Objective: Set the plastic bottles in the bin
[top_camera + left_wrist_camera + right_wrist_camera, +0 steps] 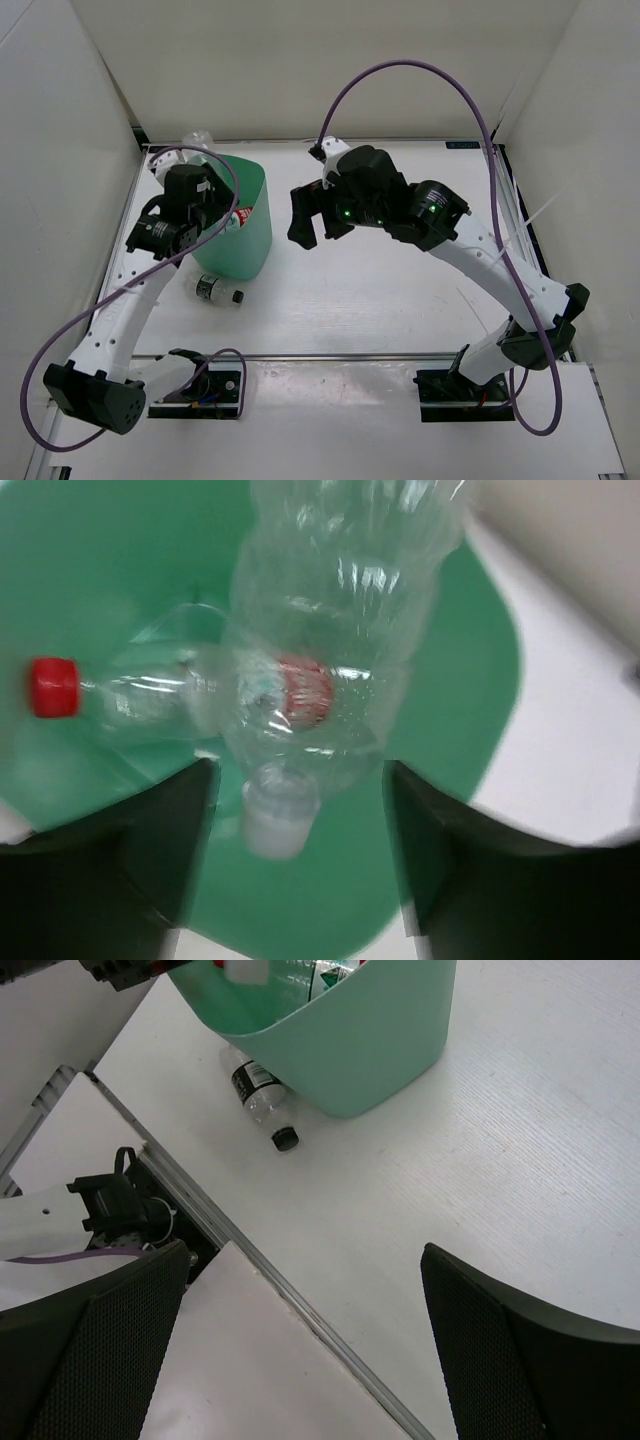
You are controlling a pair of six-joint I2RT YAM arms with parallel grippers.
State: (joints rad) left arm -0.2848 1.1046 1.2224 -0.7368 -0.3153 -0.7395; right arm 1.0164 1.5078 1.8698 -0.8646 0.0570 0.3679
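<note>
The bare bottle (340,610) is thin clear plastic with no label, ribbed in rings round its body and narrowing to a white cap. It looks blurred to my left wrist camera. Its long axis runs along my fingers, with the cap toward my wrist and the base pointing away. My left gripper (298,770) is opening around its neck, a dark finger clear of each side. I am letting it go over the open mouth of the bin (90,590), its far end reaching out past the rim.

Through its clear wall I see the red-capped bottle (150,695) lying on its side inside the bin. It is clear too, with a red label. It lies crosswise to the one I am letting go, cap toward the left of my wrist view.

The bin is smooth mint-green plastic, rounded-square at the rim, with tapering walls. It stands on the left part of the white table (400,290).

The dark-labelled bottle (214,290) lies on the table just beside the foot of the bin's near wall. It is clear, with a dark band and a dark cap. Its length runs roughly along the table's near edge, cap toward my right arm.

My right gripper (302,1260) hangs above the table to the right of the bin and apart from it. Its fingers are spread wide with nothing between them, and their pads have a fine mesh texture.
</note>
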